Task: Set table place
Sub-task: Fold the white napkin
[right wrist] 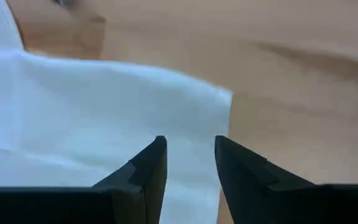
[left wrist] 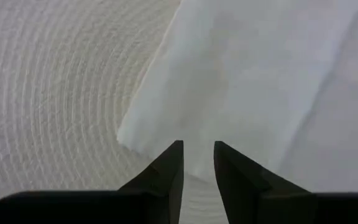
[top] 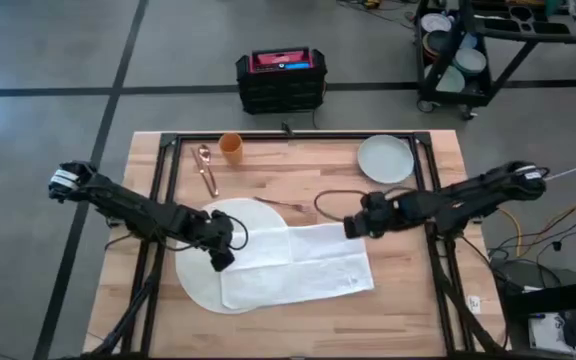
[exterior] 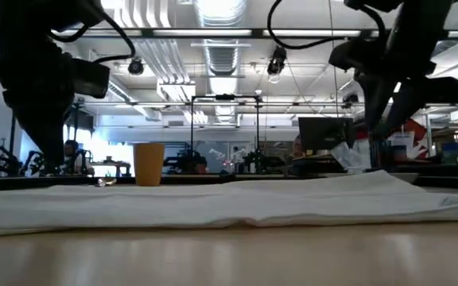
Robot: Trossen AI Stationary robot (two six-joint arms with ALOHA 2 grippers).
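Observation:
The round white mat (top: 200, 262) lies on the table (top: 408, 290), near its front left. A white cloth napkin (top: 308, 262) is spread flat over the mat's right part and the wood beside it. My left gripper (top: 220, 260) stands open over the napkin's left corner (left wrist: 129, 134), where it rests on the mat (left wrist: 48, 93). My right gripper (top: 351, 228) stands open over the napkin's far right corner (right wrist: 219, 96). In the wrist views the napkin shows between the fingertips of both grippers (left wrist: 198, 146) (right wrist: 190, 142), and neither has hold of it.
At the back of the table stand a pale grey-green plate (top: 385, 158) on the right and an orange cup (top: 231, 147) on the left. A copper spoon (top: 206, 168) lies left of the cup, and a thin utensil (top: 280, 203) lies past the mat's far edge.

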